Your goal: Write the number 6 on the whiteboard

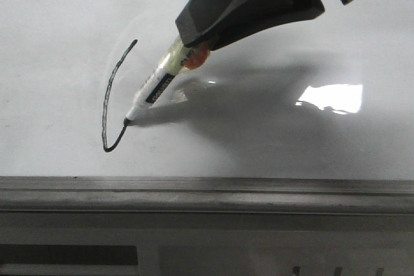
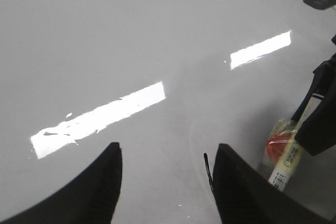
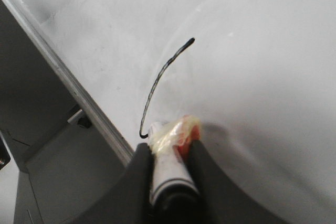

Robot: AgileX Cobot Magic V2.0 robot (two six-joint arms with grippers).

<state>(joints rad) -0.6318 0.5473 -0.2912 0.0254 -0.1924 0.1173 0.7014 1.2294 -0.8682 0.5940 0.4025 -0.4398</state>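
The right end effector comes in from the upper right of the front view and is pinched around a marker, its two dark fingers pressed against the barrel on either side. The marker is tilted, with its tip down and to the left, touching the whiteboard. A band of clear yellowish tape with something red-orange under it wraps the marker just below the fingers. On the whiteboard lies the number 6, only partly drawn: a thin black line starts at its far end, curves down toward the near edge along the left, turns at the bottom and hooks back up to the right, where it meets the marker tip. The loop is not closed. The stroke sits in the left half of the front view, not far from the grey metal rail that runs along the near edge of the whiteboard. The surface is glossy, with bright reflections of lights to the right of the marker and a soft shadow beneath the arm. The left end effector hangs over bare board with its fingers spread apart and nothing between them; the far end of the stroke shows just beside its one finger.
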